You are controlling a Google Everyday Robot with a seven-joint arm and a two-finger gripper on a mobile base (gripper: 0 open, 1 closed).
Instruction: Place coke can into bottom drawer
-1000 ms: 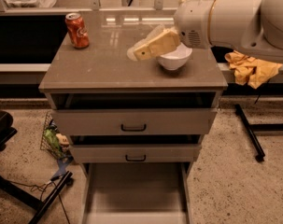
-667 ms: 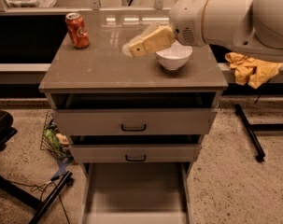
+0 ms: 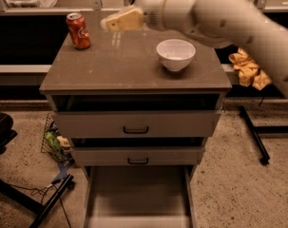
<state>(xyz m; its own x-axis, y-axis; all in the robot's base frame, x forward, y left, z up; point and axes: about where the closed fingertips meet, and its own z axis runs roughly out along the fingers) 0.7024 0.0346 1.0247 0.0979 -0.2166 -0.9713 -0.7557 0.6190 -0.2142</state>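
The coke can (image 3: 79, 30) is red with white lettering and a silver top. It stands upright at the far left corner of the cabinet top (image 3: 124, 65). My gripper (image 3: 108, 23) reaches in from the right on a large white arm. It hangs just right of the can, a short gap away, well above the can's top height. The bottom drawer (image 3: 139, 198) is pulled out toward me at the foot of the cabinet. Its plain grey floor holds nothing.
A white bowl (image 3: 176, 54) sits on the right half of the cabinet top, under the arm. The two upper drawers (image 3: 136, 127) show black handles. A yellow cloth (image 3: 250, 69) lies to the right, and a wire basket (image 3: 55, 141) stands on the floor at left.
My arm has swung left across the cabinet top, from over the bowl to just beside the coke can. The can and the bowl have not moved.
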